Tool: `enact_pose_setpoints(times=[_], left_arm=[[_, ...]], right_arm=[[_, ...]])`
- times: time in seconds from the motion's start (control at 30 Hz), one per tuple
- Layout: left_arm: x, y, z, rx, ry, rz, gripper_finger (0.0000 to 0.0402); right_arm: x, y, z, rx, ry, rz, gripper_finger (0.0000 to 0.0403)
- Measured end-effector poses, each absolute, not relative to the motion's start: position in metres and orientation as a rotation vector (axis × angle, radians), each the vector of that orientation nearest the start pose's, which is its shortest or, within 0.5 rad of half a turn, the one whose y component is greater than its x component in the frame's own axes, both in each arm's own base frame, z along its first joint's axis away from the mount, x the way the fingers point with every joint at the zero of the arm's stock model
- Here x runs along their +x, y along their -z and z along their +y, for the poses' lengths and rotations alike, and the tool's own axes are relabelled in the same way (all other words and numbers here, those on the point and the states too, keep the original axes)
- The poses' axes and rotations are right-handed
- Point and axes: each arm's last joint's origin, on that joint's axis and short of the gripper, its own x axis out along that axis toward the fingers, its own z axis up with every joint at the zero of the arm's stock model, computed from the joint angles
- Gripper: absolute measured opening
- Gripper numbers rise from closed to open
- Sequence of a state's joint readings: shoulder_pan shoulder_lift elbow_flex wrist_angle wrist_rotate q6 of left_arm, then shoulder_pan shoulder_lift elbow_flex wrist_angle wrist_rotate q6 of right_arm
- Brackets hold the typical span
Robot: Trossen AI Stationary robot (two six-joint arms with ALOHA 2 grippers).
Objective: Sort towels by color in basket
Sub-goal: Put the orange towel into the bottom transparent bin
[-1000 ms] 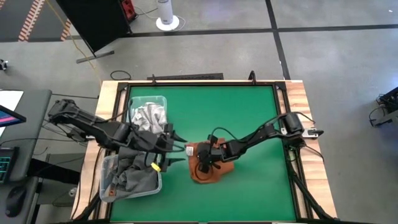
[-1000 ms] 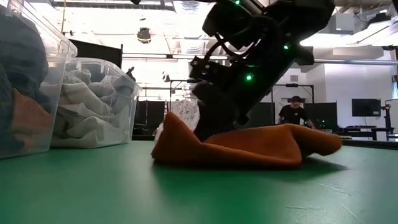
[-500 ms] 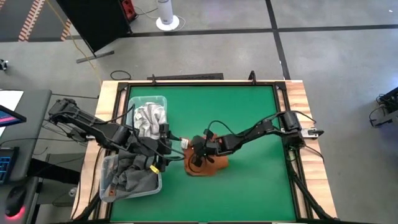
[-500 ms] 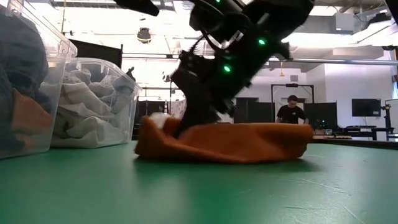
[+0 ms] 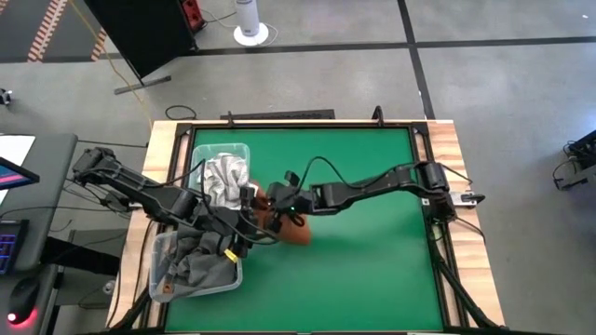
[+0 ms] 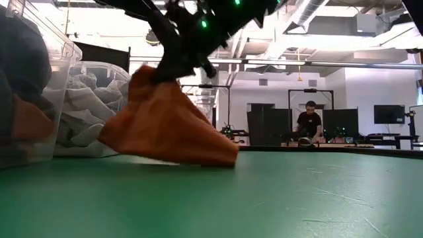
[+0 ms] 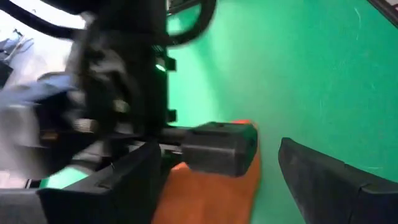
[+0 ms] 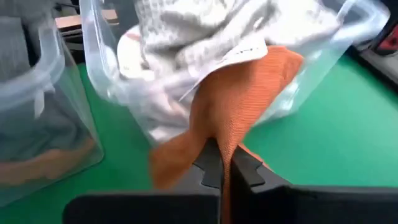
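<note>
The right gripper (image 8: 222,168) is hiding the pinched fold of the orange towel (image 8: 230,112), and its fingers are running out at the picture's edge. In the high view, arms are covering most of this towel. In the left wrist view, the other arm's parts are blurring beyond the left gripper (image 7: 217,171).

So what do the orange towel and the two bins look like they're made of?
Orange towel: soft woven cloth, matte; fine ribbed weave shows, and it drapes in folds from the shut right tool. Bins: clear, glossy plastic, probably rigid; the towels inside show through their walls.
</note>
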State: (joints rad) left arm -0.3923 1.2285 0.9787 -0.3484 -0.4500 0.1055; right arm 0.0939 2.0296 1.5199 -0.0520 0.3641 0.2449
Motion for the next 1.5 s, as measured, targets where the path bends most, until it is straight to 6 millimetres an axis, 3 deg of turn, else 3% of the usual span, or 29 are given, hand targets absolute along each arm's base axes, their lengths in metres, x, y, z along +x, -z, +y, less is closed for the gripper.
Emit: enact_pose_setpoints(times=[0.37,0.5,0.6,0.77,1.03,1.13,1.3,1.5], left_arm=[[0.246,-0.299,-0.088,0.358,-0.03,0.54,0.0309],[0.246,-0.293,-0.088,0.378,-0.02,0.573,0.0309],[0.242,-0.298,-0.086,0.381,-0.029,0.565,0.0309],[0.236,-0.3,-0.08,0.404,-0.134,0.581,0.0309],[0.229,-0.305,-0.066,0.433,-0.35,0.58,0.0309],[0.221,-0.313,-0.059,0.436,-0.375,0.56,0.0309],[0.191,-0.332,-0.048,0.399,-0.346,0.525,0.0309],[0.158,-0.354,-0.039,0.26,-0.24,0.399,0.0309]], right_arm=[[0.46,-0.288,0.031,0.01,0.359,0.596,0.0024],[0.442,-0.317,0.036,0.006,0.361,0.58,0.0024],[0.429,-0.326,0.043,-0.011,0.359,0.61,0.0024],[0.408,-0.355,0.055,-0.061,0.369,0.561,0.0024],[0.393,-0.367,0.058,-0.143,0.335,0.583,0.0024],[0.388,-0.37,0.055,-0.176,0.33,0.61,0.0024],[0.362,-0.379,0.049,-0.173,0.339,0.702,0.0024],[0.352,-0.398,0.05,-0.177,0.322,0.62,0.0025]])
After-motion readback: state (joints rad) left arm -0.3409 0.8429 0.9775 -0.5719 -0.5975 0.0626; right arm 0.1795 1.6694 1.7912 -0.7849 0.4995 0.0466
